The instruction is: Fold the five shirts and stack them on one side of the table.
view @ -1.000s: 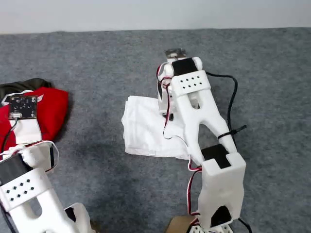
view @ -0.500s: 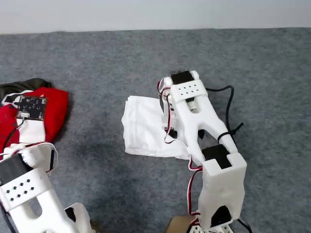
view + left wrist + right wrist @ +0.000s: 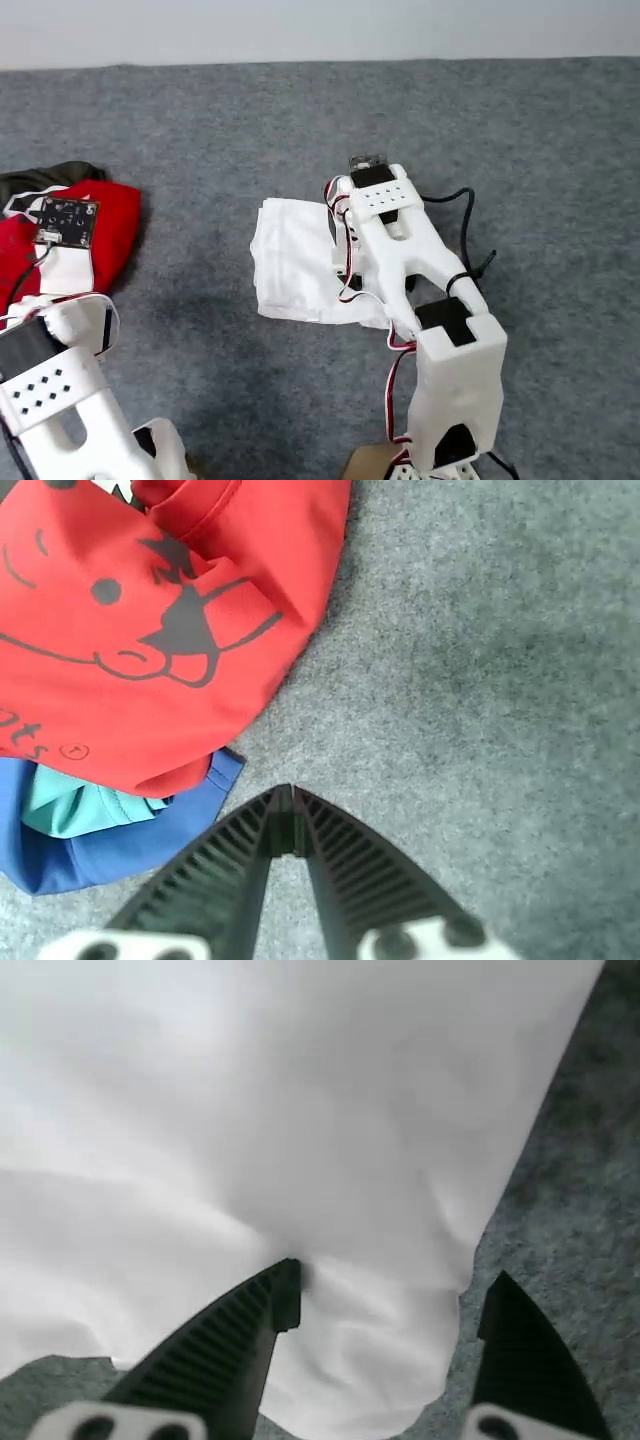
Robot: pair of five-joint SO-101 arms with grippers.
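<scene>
One white shirt [image 3: 295, 270] lies alone near the middle of the grey bench [image 3: 520, 150], gathered into a rough, creased rectangle. The right arm [image 3: 400, 240] stretches over its 3 o'clock edge from the 6 o'clock side. The right gripper [image 3: 395, 1282] hangs close over that cloth with its jaws spread wide and nothing between them. One fingertip is near a crease and the other is out past the hem, over bare bench. Well apart, at the 9 o'clock edge of the bench, sits a heap with a red shirt [image 3: 108, 225] on top and a dark garment [image 3: 45, 177] showing behind it toward 10 o'clock. The left wrist view also shows a blue shirt [image 3: 110, 845] and a teal garment [image 3: 60, 810] tucked beneath the red one. The left gripper [image 3: 291, 802] hovers beside the heap over bare bench, jaws closed tip to tip on nothing. Those pieces add up to five, which would match the task. The white shirt looks partly folded at best and has not joined the others. The heap looks rumpled rather than flat and squared, so it is hard to say whether any of it counts as folded. Most of the work seems left: finishing the white shirt, carrying it over, and tidying everything into one stack.
</scene>
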